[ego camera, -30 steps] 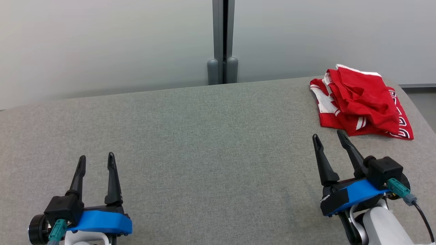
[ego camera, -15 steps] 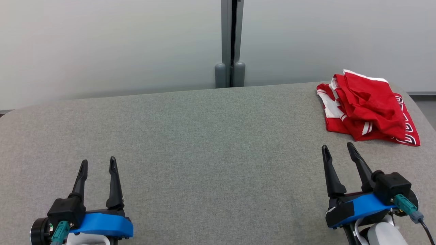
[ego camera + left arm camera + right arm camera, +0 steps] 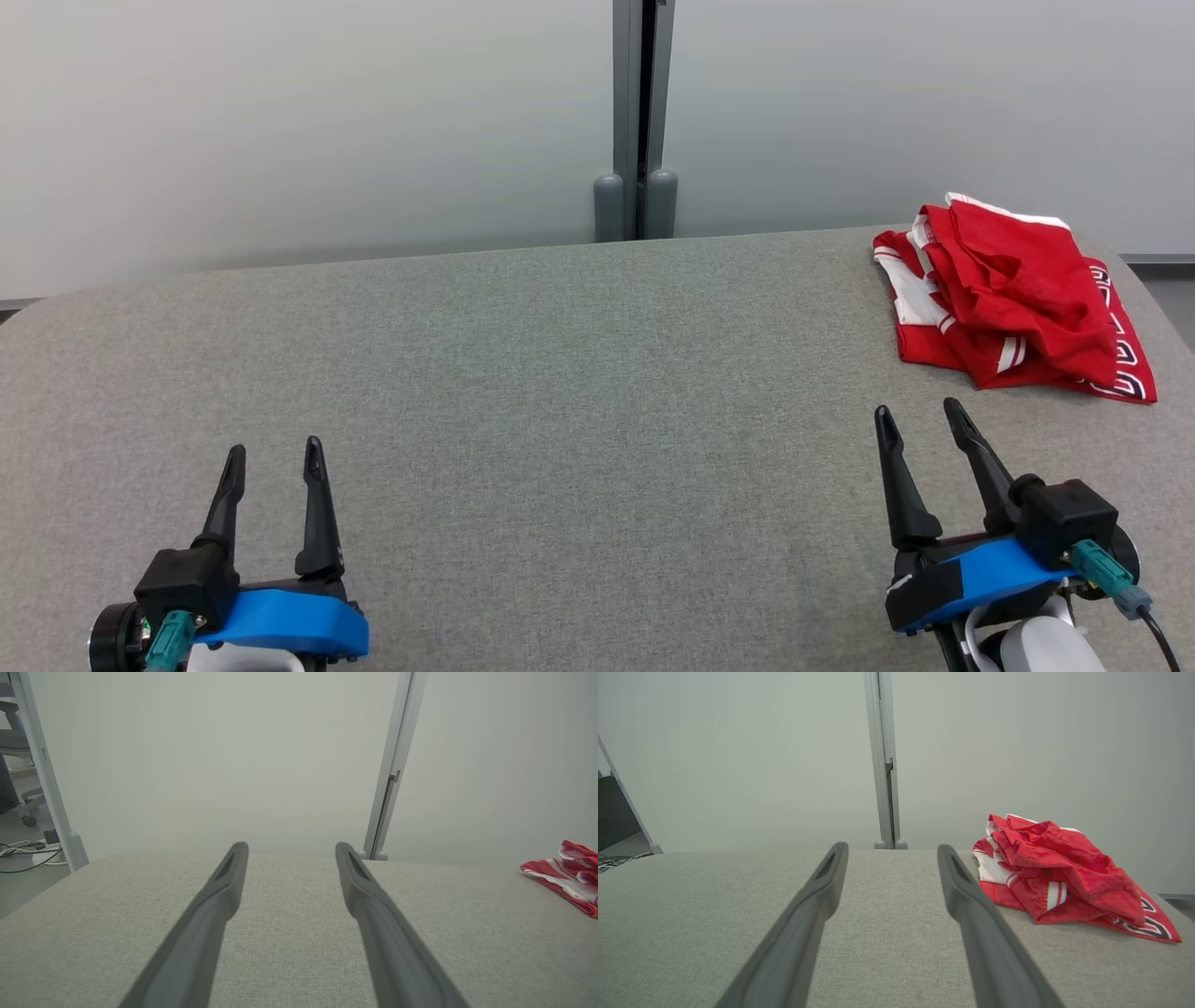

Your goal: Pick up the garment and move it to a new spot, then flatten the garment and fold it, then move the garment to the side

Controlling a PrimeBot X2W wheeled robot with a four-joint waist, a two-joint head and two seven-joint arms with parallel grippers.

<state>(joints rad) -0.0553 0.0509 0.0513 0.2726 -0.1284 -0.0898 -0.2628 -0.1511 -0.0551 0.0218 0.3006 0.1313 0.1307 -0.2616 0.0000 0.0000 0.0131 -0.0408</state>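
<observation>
**Both claws wide, garment bunched at far right of desk**

The left claw (image 3: 274,446) and right claw (image 3: 915,407) are both spread wide and hold nothing, well above the grey fabric-topped desk (image 3: 560,373). They do not touch it. The red-and-white garment (image 3: 1013,289) lies crumpled at the desk's far right corner, just beyond the right claw and apart from it. Its folds hide most of the black-and-white lettering along its right edge, so I cannot read it. In the left wrist view the frame edge cuts the garment off.
</observation>
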